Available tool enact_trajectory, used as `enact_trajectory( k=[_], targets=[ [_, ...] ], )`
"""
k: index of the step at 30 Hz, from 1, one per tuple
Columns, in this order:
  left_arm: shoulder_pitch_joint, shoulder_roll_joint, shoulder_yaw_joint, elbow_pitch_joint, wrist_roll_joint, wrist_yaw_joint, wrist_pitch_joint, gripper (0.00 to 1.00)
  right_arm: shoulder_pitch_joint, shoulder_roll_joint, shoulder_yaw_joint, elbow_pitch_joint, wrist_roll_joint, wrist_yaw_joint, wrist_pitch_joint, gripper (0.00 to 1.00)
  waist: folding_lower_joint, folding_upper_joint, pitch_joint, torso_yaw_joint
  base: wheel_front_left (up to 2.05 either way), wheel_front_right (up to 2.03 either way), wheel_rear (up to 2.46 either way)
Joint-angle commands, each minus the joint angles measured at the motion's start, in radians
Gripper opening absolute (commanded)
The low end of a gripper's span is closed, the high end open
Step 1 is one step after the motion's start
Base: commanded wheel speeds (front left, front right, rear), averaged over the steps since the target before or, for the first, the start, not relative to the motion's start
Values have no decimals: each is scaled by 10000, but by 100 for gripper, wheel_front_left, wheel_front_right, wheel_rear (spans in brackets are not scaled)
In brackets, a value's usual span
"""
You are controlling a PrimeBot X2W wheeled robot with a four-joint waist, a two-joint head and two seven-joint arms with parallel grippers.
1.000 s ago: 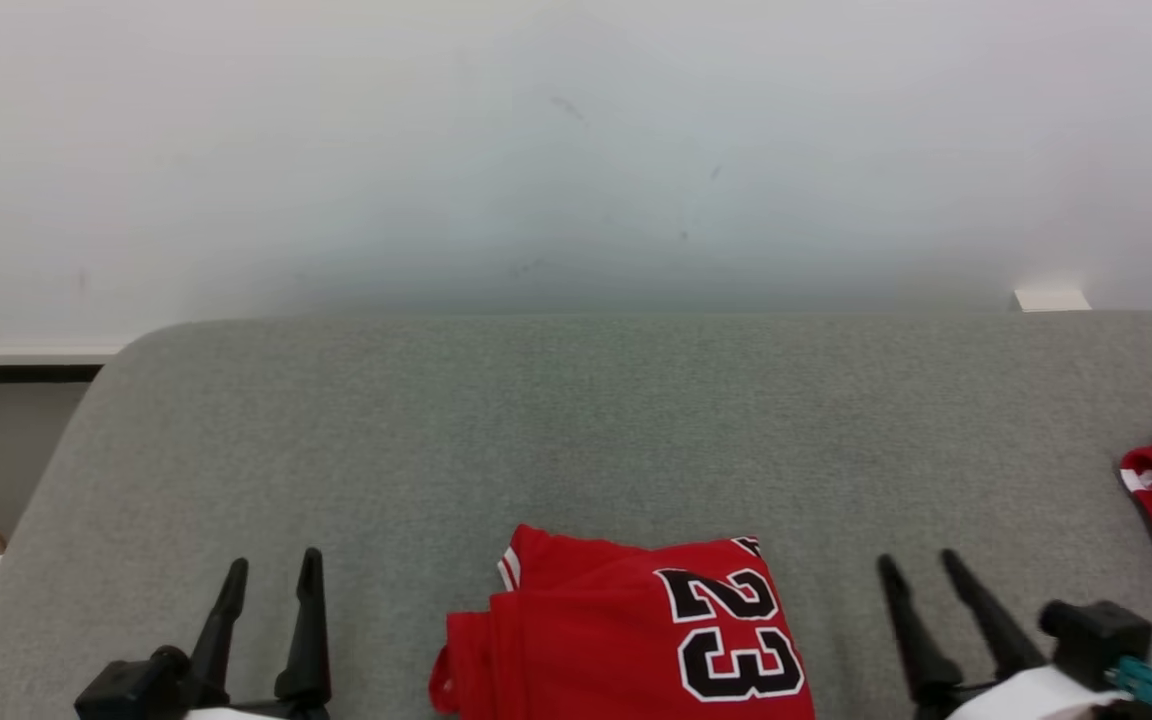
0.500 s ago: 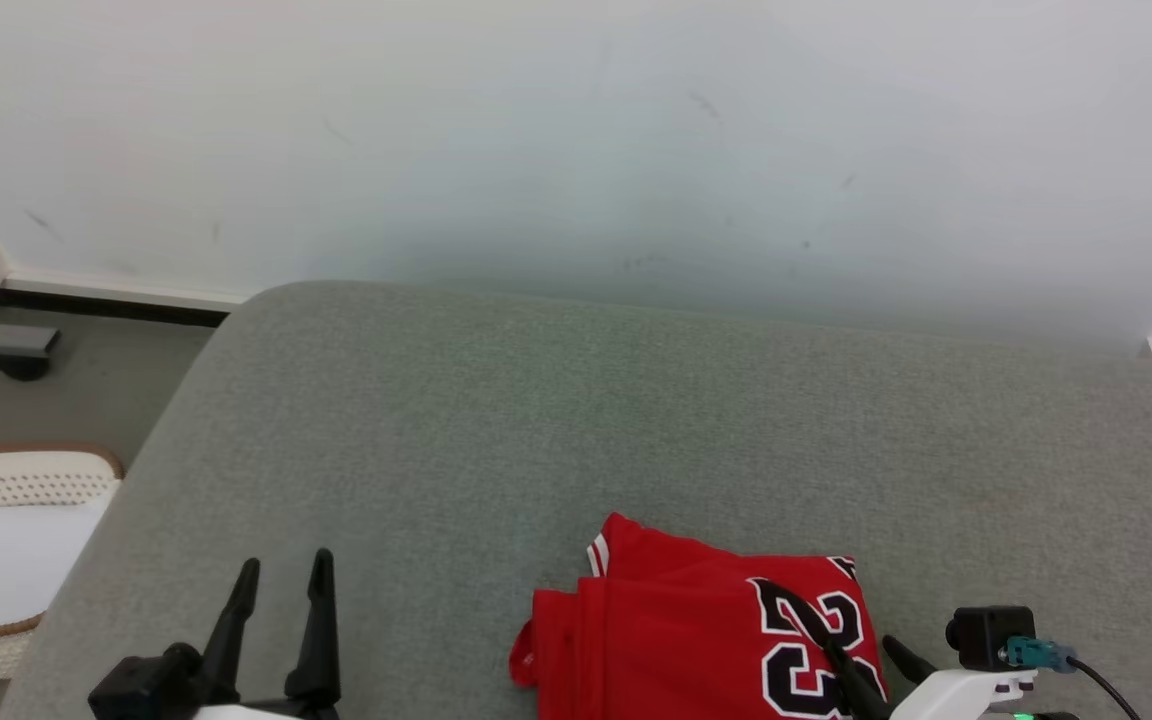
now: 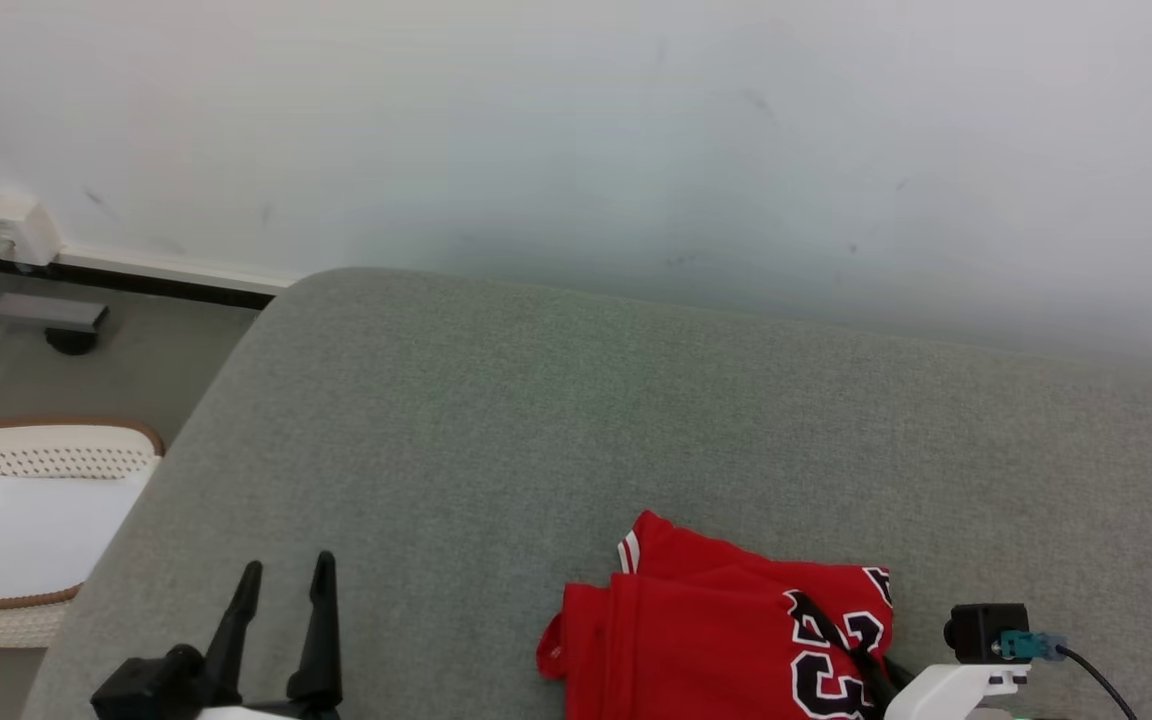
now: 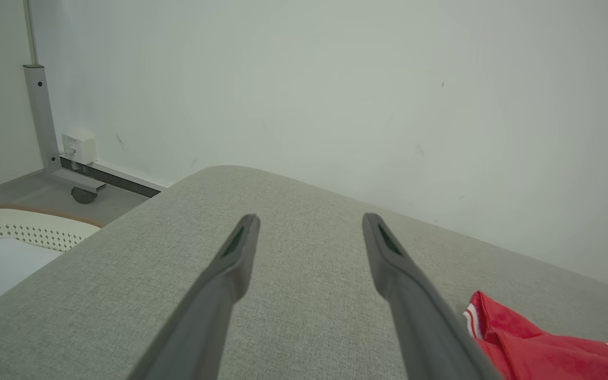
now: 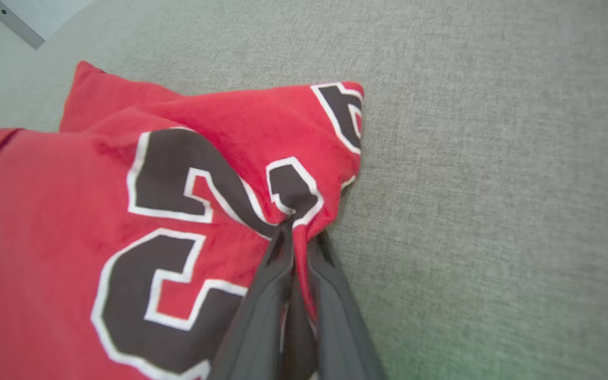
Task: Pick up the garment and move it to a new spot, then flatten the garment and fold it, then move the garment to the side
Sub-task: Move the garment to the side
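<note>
Near right of bench (image 3: 536,400): the garment (image 3: 716,640) is laid here, a red jersey with a black-and-white "23" facing up; its near part is cut off by the head view's lower edge.
Garment shape: a compact, roughly squared stack, with layered edges on its left and a striped trim corner at its far side.
Done so far: judged from that shape, the pick-up, the flattening and the folding look finished.
Left to do: the move to the side; the garment is seen resting on the bench, not yet lifted.
Step in hand: hold being taken for that last move, as judged.
Right jaws: narrow, with the right fingers (image 5: 277,274) pinched on a bunched ridge of red cloth.
Grip spot: at the garment's right edge, on the right side of the print; the cloth is drawn into a tight pucker at the tips, and bare bench is seen just right of it.
Left jaws: wide, with nothing between the left fingers (image 4: 230,264); they are held over bare bench at the near left.
Garment vs left jaws: well apart, the garment being seen off to their right.
Off the bench: a white basket (image 3: 46,428) is set on the floor at the left.
</note>
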Motion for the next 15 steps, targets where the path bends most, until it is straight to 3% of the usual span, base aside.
enact_trajectory(
  k=[1, 8, 15],
  targets=[
    [48, 28, 0, 19, 3, -26, 5, 100, -29, -7, 78, 123, 26, -29, -36, 0, 0, 0, -10, -65, 0, 0, 0],
    [83, 28, -206, -126, 53, -26, 5, 100, -755, -315, 94, -272, -135, -29, -510, 0, 0, 0, -83, -624, 0, 0, 0],
    [-113, 29, -812, -335, 0, -27, 5, 100, -1413, -827, -1, -756, -290, -29, -518, 0, 0, 0, -87, -1669, 0, 0, 0]
  ],
)
